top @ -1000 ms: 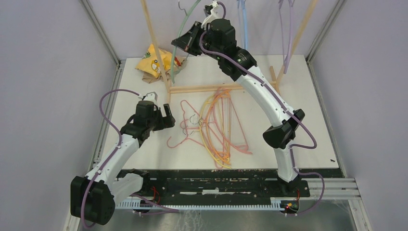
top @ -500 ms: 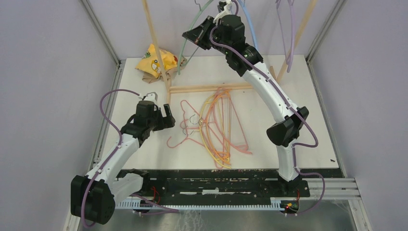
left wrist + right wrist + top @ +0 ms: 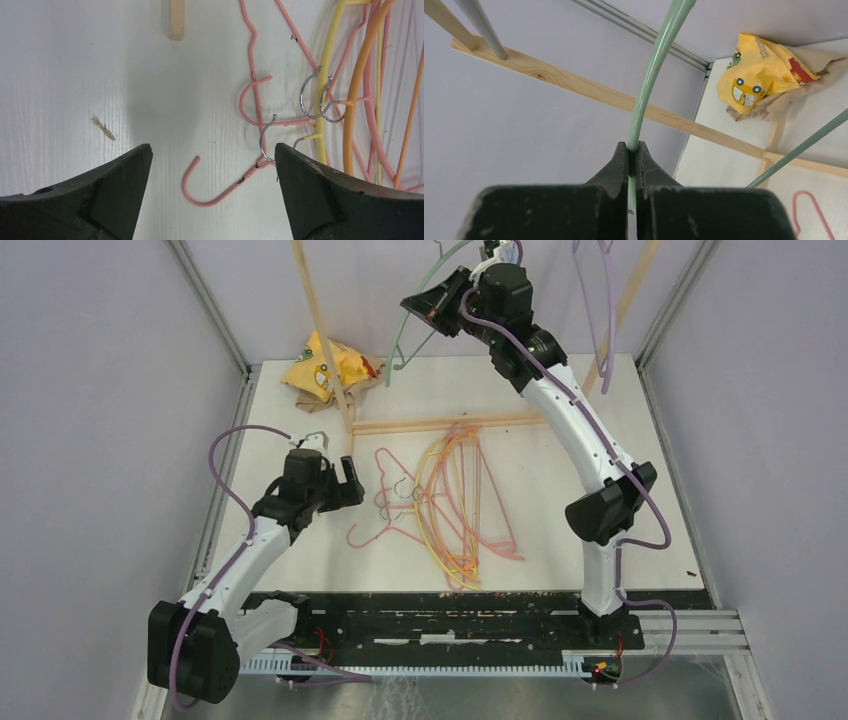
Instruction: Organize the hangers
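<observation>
A heap of pink, orange and yellow hangers [image 3: 450, 500] lies on the white table in the middle. My left gripper [image 3: 345, 483] is open and empty just left of the heap; in its wrist view [image 3: 212, 160] the pink hook [image 3: 210, 192] of one hanger lies between the jaws. My right gripper [image 3: 432, 312] is raised high at the back and shut on a pale green hanger [image 3: 412, 325], which hangs tilted in the air. The wrist view shows the green wire [image 3: 655, 70] pinched between the jaws [image 3: 633, 150]. A lavender hanger [image 3: 598, 300] hangs on the rack at the back right.
A light wooden rack frame [image 3: 440, 423] stands at the back with slanted posts [image 3: 322, 335]. A yellow printed cloth [image 3: 325, 365] lies at the back left. A small wood splinter [image 3: 102, 128] lies on the table. Metal cage rails border both sides.
My right arm has swung to the right, carrying the pale green hanger with it. The left arm and the heap have not moved.
</observation>
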Controlling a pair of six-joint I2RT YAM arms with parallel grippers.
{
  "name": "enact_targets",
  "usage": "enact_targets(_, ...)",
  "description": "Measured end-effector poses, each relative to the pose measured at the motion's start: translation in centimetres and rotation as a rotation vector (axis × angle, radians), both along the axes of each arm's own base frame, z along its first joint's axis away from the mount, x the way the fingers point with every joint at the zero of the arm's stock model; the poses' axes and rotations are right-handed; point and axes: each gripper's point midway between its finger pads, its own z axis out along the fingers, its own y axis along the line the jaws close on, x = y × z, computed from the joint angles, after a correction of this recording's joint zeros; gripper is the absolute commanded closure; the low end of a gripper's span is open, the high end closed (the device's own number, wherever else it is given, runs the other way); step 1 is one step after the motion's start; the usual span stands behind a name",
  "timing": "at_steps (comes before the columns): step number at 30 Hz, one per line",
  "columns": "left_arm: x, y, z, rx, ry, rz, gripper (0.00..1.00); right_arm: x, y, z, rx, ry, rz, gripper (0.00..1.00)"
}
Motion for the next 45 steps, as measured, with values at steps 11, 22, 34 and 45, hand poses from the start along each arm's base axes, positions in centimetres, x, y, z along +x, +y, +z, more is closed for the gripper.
enact_targets(11,0.1,0.0,-0.2,0.001,0.006,-0.001,0.01,-4.9,-0.1,-0.5,-0.007,0.077,0.119,0.99)
enact_targets(22,0.2,-0.1,-0.1,-0.001,0.000,-0.001,0.01,-11.0,0.6,0.8,-0.038,0.069,0.260,0.99)
enact_targets(34,0.2,-0.1,-0.2,-0.001,0.000,-0.001,0.01,-13.3,1.4,0.5,-0.074,0.048,0.375,0.99)
enact_targets(45,0.2,0.0,-0.2,0.000,0.001,0.000,0.01,-10.4,-1.4,-2.3,-0.152,0.065,0.286,0.99)
